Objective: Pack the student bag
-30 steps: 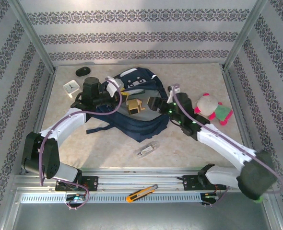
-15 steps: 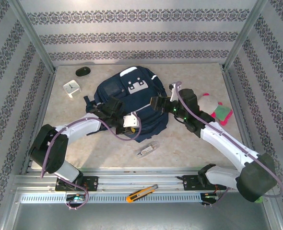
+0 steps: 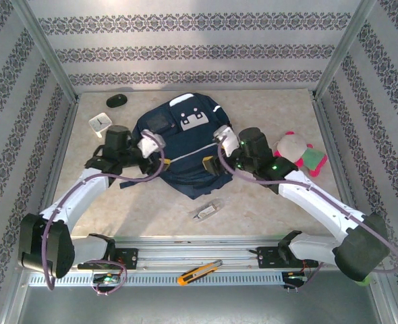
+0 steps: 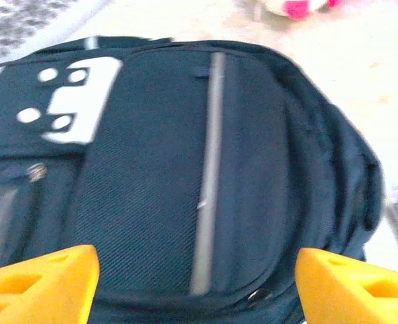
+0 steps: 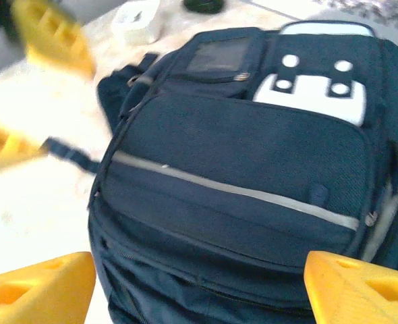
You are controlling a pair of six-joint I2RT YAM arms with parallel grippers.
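A box cutter (image 3: pixel 200 271) lies on the near rail (image 3: pixel 57 277); the left hand (image 4: pixel 197 287) and right hand (image 5: pixel 199 287) hover wide and empty at the edges of the student bag (image 3: pixel 182 145), front-up on the counter (image 3: pixel 266 202), its inside hidden; plush toy (image 3: pixel 297 152) at its 3 o'clock, white clock (image 3: pixel 100 123) at 10 o'clock; striped walls (image 3: pixel 185 54).

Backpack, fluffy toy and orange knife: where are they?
student bag (image 3: pixel 181 143), top view, on its navy front pocket.
plush toy (image 3: pixel 293 144), top view, on its white body.
utility knife (image 3: pixel 192 274), top view, on its orange handle.
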